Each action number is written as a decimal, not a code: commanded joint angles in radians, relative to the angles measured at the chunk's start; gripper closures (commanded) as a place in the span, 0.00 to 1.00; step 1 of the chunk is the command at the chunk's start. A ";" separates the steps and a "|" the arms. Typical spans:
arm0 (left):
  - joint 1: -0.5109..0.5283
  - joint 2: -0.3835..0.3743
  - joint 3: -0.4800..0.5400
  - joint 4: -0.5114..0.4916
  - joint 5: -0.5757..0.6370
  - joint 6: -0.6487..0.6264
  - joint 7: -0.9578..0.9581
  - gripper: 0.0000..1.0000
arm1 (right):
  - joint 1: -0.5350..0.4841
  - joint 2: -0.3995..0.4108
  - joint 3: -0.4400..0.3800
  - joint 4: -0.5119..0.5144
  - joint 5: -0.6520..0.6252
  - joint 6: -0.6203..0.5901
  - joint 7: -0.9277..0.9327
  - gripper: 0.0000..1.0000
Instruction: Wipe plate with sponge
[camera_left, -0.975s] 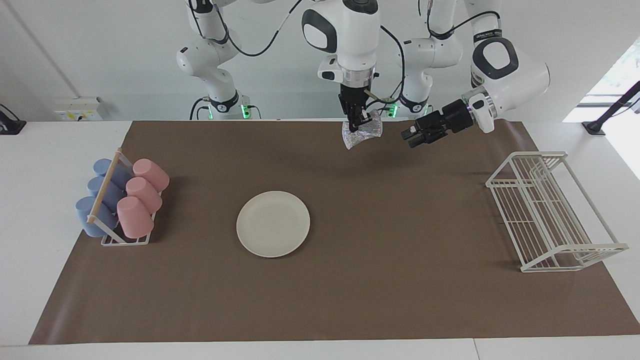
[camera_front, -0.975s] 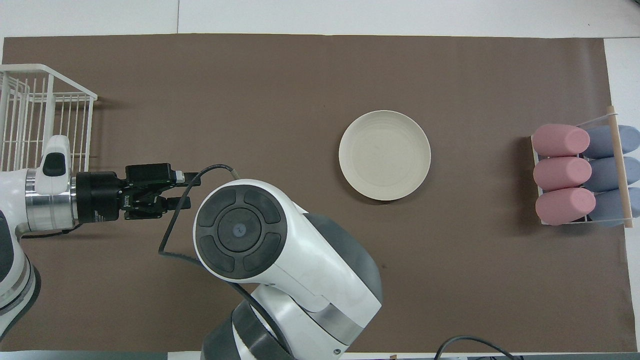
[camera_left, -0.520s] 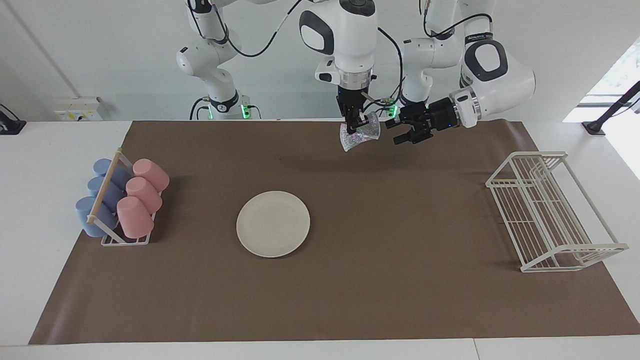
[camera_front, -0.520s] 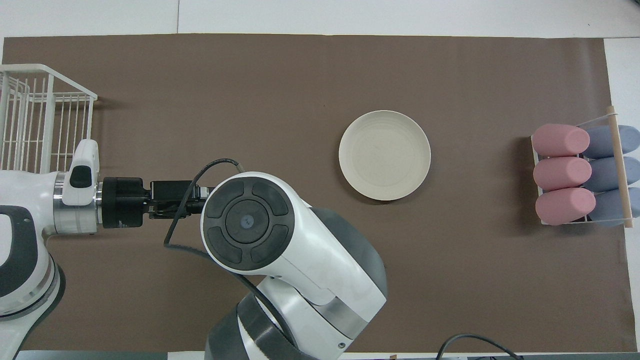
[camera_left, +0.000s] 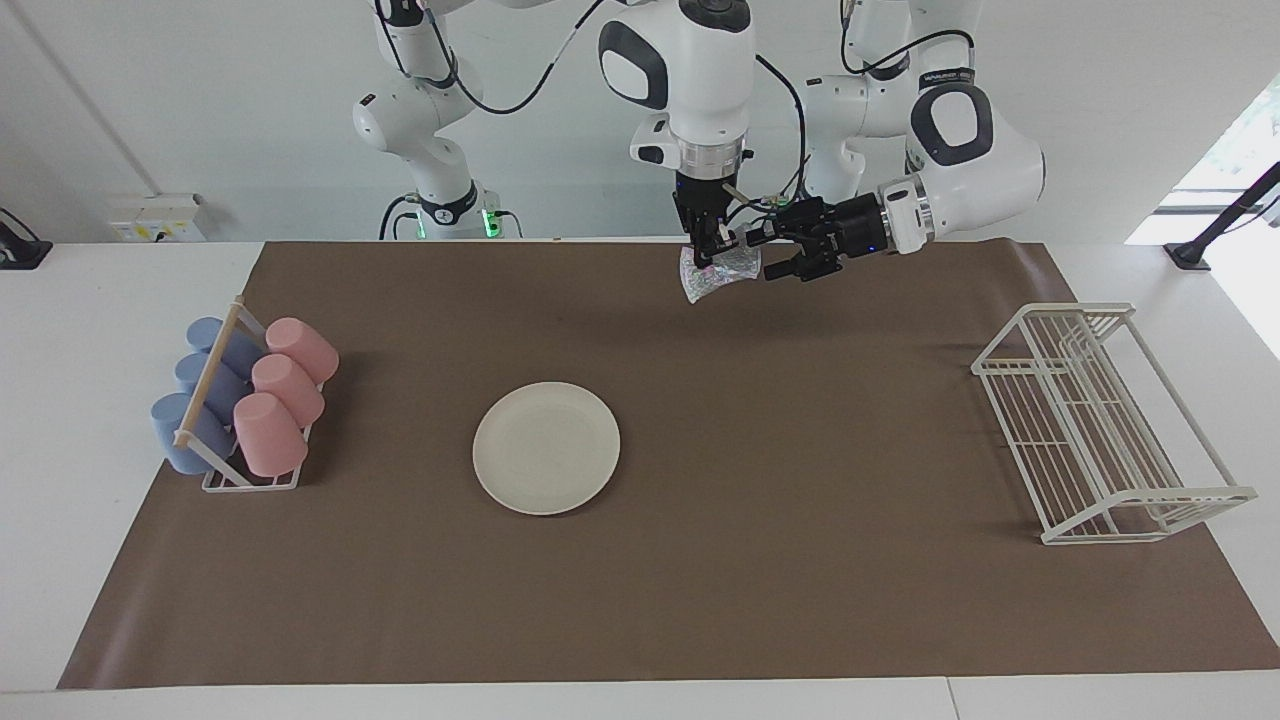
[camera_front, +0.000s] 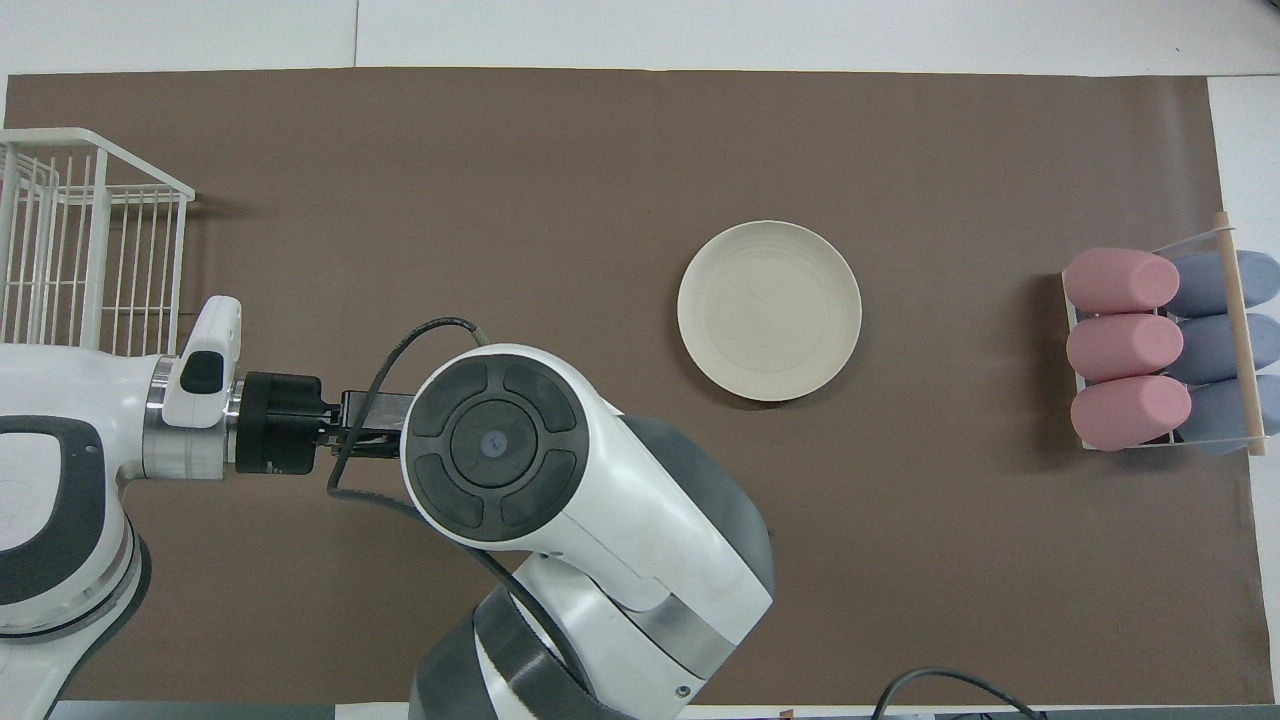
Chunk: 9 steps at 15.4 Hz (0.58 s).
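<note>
Setting: white-walled room, white counter (camera_left: 100, 300) under a brown mat (camera_left: 800, 450).
Right tool (camera_left: 712, 252): pointing straight down, raised over the mat's robot-side edge, clamped on the sponge (camera_left: 722, 270).
Sponge: silvery mesh pad, hanging from the right tool, clear of the mat; hidden under the right arm in the overhead view.
Left tool (camera_left: 778, 254): reaching sideways, level with the sponge, fingertips just beside or touching its edge toward the left arm's end; fingers spread, upper and lower finger with a gap between, nothing gripped.
Plate (camera_left: 546, 448): flat on the mat, well apart from both tools, toward the right arm's end and away from the robots relative to the right tool; surface bare.
Cup rack (camera_left: 245, 400): pink and blue cups lying in it, at the right arm's end, far from both tools.
Wire rack (camera_left: 1100, 420): at the left arm's end, below and outward from the left tool's arm.
Progress: sponge lifted; looks like a handover or regrasp between tools in hand. No wiping contact yet.
Left to do: settling the grip, carrying the sponge to the plate, pressing down, sweeping across it.
</note>
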 joint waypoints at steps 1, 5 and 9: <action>-0.004 -0.013 0.006 -0.012 0.004 -0.013 -0.027 1.00 | -0.011 0.012 0.009 0.022 -0.021 -0.007 0.011 1.00; 0.003 -0.014 0.006 -0.015 0.007 -0.022 -0.041 1.00 | -0.012 0.012 0.009 0.022 -0.021 -0.009 0.009 1.00; 0.009 -0.014 0.007 -0.015 0.009 -0.028 -0.045 1.00 | -0.035 -0.014 0.002 0.013 -0.007 -0.013 -0.061 0.46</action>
